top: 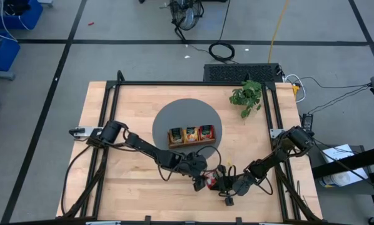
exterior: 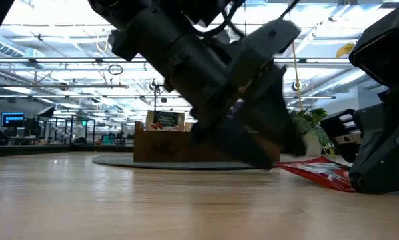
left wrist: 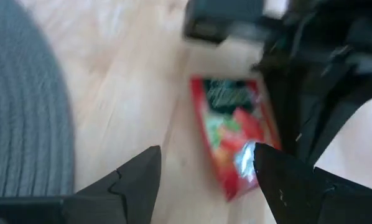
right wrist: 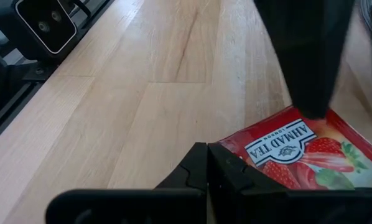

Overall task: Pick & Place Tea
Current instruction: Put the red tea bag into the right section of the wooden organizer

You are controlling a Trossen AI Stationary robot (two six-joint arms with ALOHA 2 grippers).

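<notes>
Risk: left pincer [left wrist: 201, 180], spread wide over the tilted red sachet [left wrist: 236, 134], may skid; closed right pincer [right wrist: 208, 168] holds the sachet.

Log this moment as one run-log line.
left gripper: open, over red tea sachet | right gripper: shut, at sachet's edge | sachet: tilted, held in right gripper | tray: on grey mat
</notes>
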